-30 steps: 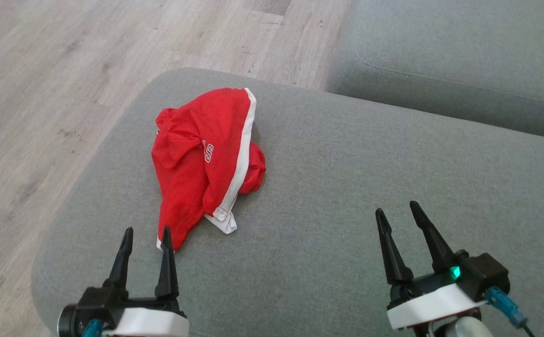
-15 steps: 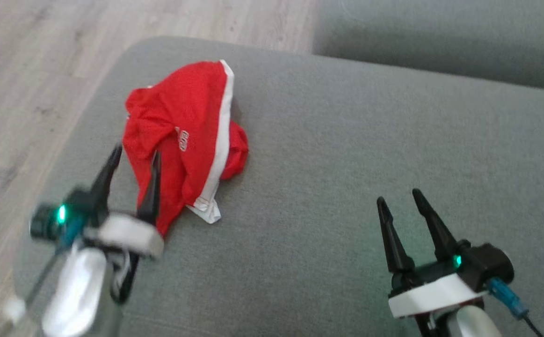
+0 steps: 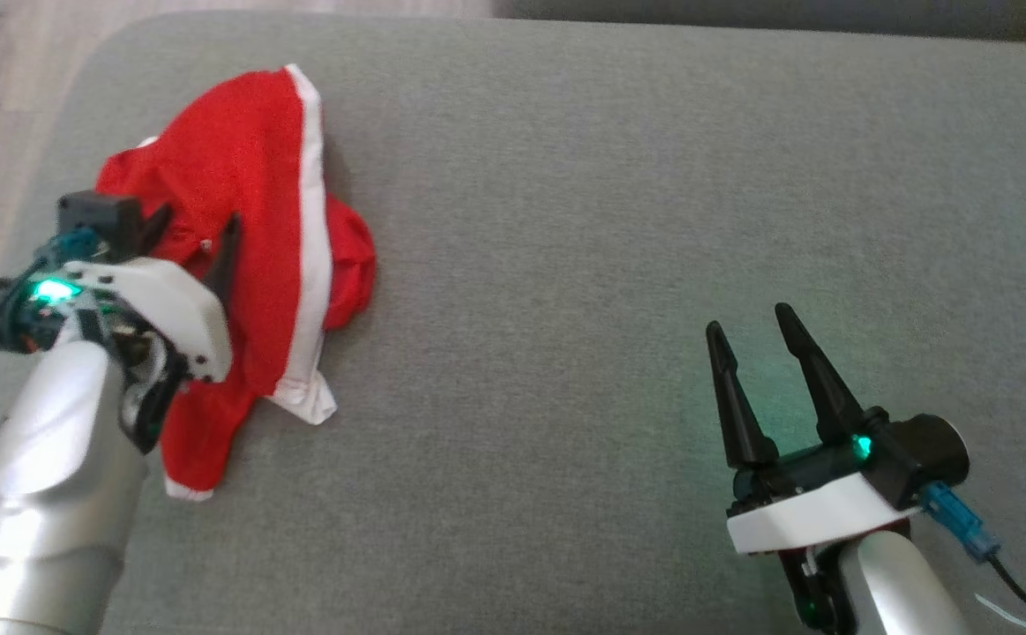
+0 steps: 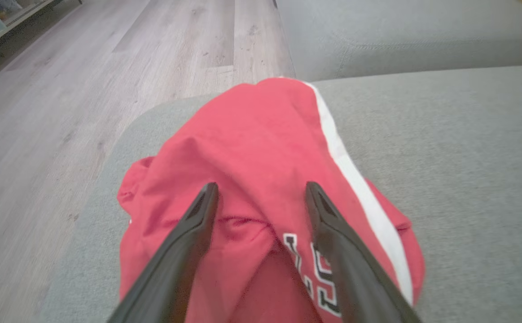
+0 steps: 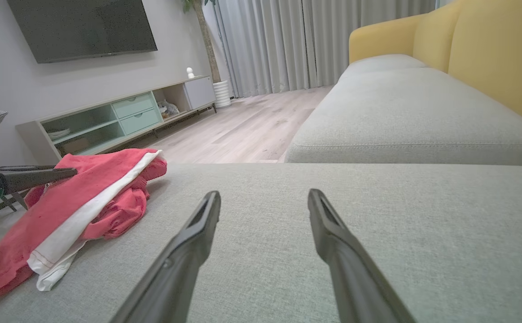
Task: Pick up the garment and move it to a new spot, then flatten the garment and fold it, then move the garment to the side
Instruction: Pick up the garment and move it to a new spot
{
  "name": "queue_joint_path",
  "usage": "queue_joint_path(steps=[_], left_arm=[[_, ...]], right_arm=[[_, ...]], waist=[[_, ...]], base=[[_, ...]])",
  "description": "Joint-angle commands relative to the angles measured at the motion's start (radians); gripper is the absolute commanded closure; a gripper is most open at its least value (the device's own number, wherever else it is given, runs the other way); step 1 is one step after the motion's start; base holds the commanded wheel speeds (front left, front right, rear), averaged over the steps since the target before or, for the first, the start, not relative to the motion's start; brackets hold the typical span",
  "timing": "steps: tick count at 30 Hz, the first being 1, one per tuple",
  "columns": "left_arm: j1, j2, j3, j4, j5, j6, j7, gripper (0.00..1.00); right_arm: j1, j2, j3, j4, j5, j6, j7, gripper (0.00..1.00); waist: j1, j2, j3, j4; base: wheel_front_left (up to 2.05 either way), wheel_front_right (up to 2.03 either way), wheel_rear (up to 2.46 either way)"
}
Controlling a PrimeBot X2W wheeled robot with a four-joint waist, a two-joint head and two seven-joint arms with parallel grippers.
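The garment (image 3: 257, 238) is a crumpled red piece with a white stripe and some lettering, lying in a heap at the left end of the grey cushion (image 3: 618, 220). My left gripper (image 3: 195, 231) hovers open right over the heap, fingers spread above the red cloth (image 4: 252, 148) with nothing between them. In the right wrist view the garment (image 5: 85, 202) lies at the left with the left fingers (image 5: 32, 174) above it. My right gripper (image 3: 746, 324) stands open low over bare cushion at the lower right, well apart from the cloth.
Wooden floor (image 4: 63, 89) runs past the cushion's left edge. Another grey seat cushion (image 5: 413, 116) with a yellow backrest (image 5: 489, 49) lies beyond. A low TV cabinet (image 5: 117, 116) stands against the far wall. Bare cushion stretches between the two grippers.
The camera has tilted down and turned, shifting the scene up and left. My left arm has reached forward from the cushion's near edge to over the garment. The right gripper has moved only a little.
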Motion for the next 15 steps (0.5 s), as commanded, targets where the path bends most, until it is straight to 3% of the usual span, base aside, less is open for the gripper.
queue_joint_path(steps=[1, 6, 7, 8, 15], left_arm=[[-0.059, 0.06, 0.043, -0.002, -0.001, 0.005, -0.001, 0.0], [-0.077, 0.055, 0.046, 0.077, -0.013, 0.012, -0.001, 0.0], [-0.081, 0.052, 0.044, 0.084, -0.019, 0.011, -0.004, 0.35], [-0.084, 0.049, 0.045, 0.088, -0.025, 0.01, -0.017, 1.0], [-0.11, 0.042, 0.034, 0.06, -0.03, 0.006, -0.141, 1.0]], right_arm=[[-0.033, -0.005, 0.025, -0.036, 0.001, 0.008, -0.011, 0.0], [-0.037, -0.005, 0.014, -0.036, 0.002, 0.008, -0.011, 0.0], [-0.037, -0.005, 0.013, -0.036, 0.002, 0.008, -0.011, 0.0], [-0.038, -0.005, 0.012, -0.035, 0.001, 0.008, -0.011, 0.0], [-0.042, -0.005, 0.014, -0.026, 0.001, 0.008, -0.011, 0.0]], waist=[[-0.0003, 0.0, 0.019, -0.025], [-0.0003, 0.0, 0.024, -0.038], [-0.0003, 0.0, 0.024, -0.039], [-0.0003, 0.0, 0.023, -0.039], [-0.0003, 0.0, 0.006, -0.039]], base=[[0.0, 0.0, 0.0], [0.0, 0.0, 0.0], [0.0, 0.0, 0.0], [0.0, 0.0, 0.0], [0.0, 0.0, 0.0]])
